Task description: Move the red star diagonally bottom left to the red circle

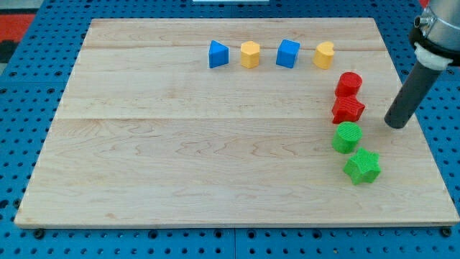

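Rod top cut off; my tip (394, 125) right of red star (348, 109), apart; no jaws.

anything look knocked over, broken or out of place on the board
Nothing stands out. Every block sits flat on the wooden board: four in a row near the view's top, and the red circle, red star, green circle and green star down the right. My tip is right of the red star.

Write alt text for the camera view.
My tip rests right of the red star, which sits just below the red circle. Below them are a green circle and green star; two blue and two yellow blocks line the wooden board's top.
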`<state>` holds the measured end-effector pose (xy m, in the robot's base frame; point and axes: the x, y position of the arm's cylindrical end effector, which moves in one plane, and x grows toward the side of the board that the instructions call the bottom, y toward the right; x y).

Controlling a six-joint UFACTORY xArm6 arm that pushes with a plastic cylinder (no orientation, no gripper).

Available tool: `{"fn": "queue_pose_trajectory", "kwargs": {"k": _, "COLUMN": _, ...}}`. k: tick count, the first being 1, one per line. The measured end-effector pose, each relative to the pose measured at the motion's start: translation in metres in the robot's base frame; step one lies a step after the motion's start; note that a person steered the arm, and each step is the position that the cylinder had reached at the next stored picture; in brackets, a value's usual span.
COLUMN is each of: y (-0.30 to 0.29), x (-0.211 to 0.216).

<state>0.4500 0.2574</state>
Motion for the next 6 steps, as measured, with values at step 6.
{"fn": "queue_pose_trajectory", "kwargs": {"k": 6, "y": 0.023, "x": -0.060}}
